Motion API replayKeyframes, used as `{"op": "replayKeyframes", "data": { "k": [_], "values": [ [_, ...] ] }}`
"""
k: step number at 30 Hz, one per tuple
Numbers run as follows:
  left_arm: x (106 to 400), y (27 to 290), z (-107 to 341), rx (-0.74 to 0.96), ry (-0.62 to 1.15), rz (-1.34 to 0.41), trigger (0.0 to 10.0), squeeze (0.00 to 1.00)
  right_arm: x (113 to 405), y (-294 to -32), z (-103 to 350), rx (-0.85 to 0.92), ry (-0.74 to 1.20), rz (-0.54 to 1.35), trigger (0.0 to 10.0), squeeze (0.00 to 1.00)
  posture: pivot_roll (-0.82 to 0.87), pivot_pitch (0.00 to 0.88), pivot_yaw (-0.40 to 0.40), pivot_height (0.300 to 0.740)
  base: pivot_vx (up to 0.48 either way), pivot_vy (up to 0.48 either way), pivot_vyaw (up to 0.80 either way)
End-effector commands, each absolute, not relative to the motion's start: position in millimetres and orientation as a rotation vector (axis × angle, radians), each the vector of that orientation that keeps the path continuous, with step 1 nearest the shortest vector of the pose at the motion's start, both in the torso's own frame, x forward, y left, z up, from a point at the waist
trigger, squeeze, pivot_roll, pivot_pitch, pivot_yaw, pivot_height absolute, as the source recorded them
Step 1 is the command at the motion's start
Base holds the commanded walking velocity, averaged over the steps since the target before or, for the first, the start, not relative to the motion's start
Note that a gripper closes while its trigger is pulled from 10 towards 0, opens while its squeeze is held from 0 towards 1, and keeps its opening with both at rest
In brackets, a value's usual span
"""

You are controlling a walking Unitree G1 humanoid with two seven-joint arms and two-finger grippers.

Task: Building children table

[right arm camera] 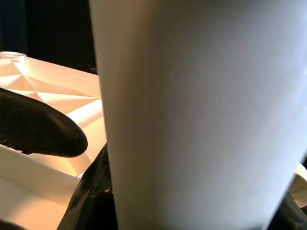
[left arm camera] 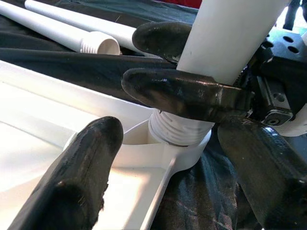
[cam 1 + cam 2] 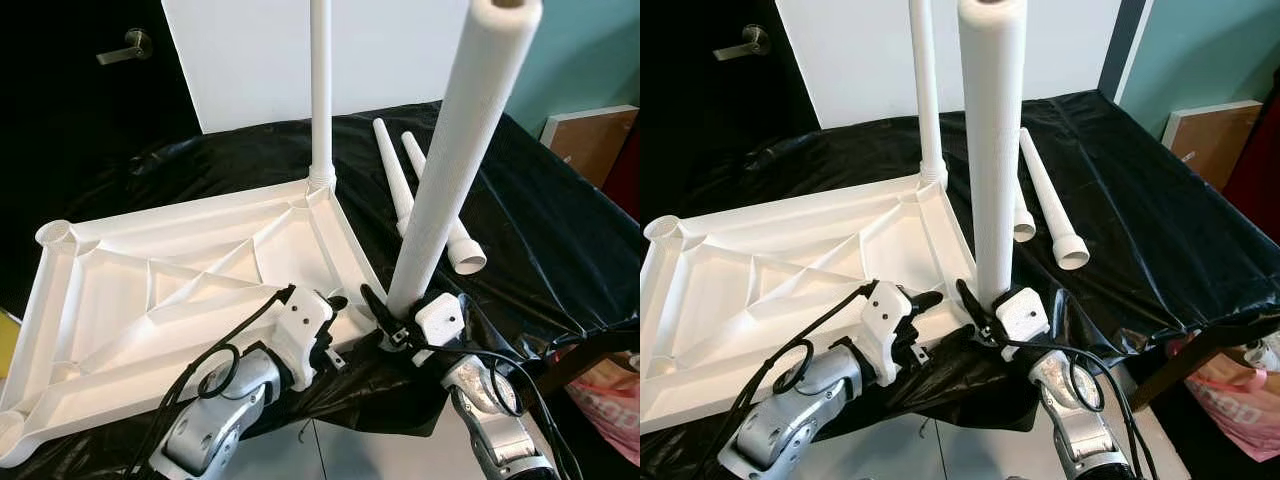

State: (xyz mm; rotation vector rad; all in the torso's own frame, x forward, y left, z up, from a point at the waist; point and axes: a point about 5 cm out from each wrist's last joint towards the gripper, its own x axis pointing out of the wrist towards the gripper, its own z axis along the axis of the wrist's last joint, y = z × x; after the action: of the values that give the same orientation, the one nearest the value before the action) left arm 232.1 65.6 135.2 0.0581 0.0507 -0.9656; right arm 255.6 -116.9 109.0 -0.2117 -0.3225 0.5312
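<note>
Right gripper (image 3: pixel 985 310): clamped around the base of the upright leg, black fingers (image 2: pixel 192 93) hugging the tube just above its thread.
Left gripper (image 3: pixel 335 310): spread apart, gripping nothing, poised at the near corner of the tabletop, right beside the right gripper; one blunt fingertip over the ribbed panel, the other out over the cloth.
Upright leg (image 3: pixel 992 150): white plastic tube, finely pebbled surface, hollow at the top, standing roughly vertical; threaded end sitting in the corner socket (image 2: pixel 184 155), thread ridges showing above the rim.
Tabletop (image 3: pixel 170 300): white moulded plastic, lying underside up on the cloth; raised rim, diagonal stiffening ribs, round sockets at the corners.
Fitted leg (image 3: pixel 321 90): slimmer-looking white tube, upright in the far corner socket, flared collar at its foot.
Spare legs (image 3: pixel 425 195): two tapered white tubes lying side by side on the cloth beyond the upright leg, open threaded ends pointing toward the robot.
Cloth (image 3: pixel 1140 210): glossy black sheet, creased and wrinkled, draped over the work surface and hanging off the near edge.
Backdrop: white board (image 3: pixel 250 50) leaning behind the cloth, dark door with a metal lever handle (image 3: pixel 128 45) to its left.
</note>
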Motion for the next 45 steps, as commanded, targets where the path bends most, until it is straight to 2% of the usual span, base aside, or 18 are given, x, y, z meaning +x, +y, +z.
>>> {"op": "replayKeyframes", "data": {
  "k": [1, 4, 21, 45],
  "values": [
    [227.2, 62.9, 136.6, 0.06, 0.058, -1.055, 10.0, 0.0, 252.3, -116.2, 90.3, -0.208, -0.214, 0.551, 10.0, 0.0, -0.15, 0.072, 0.038, 0.74, 0.0, 0.0, 0.0],
    [227.6, 62.9, 136.9, 0.06, 0.059, -1.055, 10.0, 0.0, 255.2, -118.3, 82.8, -0.202, -0.131, 0.537, 10.0, 0.0, -0.15, 0.071, 0.038, 0.74, 0.0, 0.0, 0.0],
    [228.0, 61.0, 137.7, 0.061, 0.052, -1.055, 10.0, 0.0, 271.6, -125.1, 75.7, -0.084, 0.069, 0.425, 10.0, 0.0, -0.15, 0.065, 0.031, 0.74, 0.0, 0.0, 0.0],
    [229.1, 59.2, 138.4, 0.063, 0.047, -1.056, 10.0, 0.0, 276.3, -126.9, 77.3, -0.022, 0.124, 0.399, 10.0, 0.0, -0.15, 0.047, 0.028, 0.74, 0.0, 0.0, 0.0]
  ]
}}
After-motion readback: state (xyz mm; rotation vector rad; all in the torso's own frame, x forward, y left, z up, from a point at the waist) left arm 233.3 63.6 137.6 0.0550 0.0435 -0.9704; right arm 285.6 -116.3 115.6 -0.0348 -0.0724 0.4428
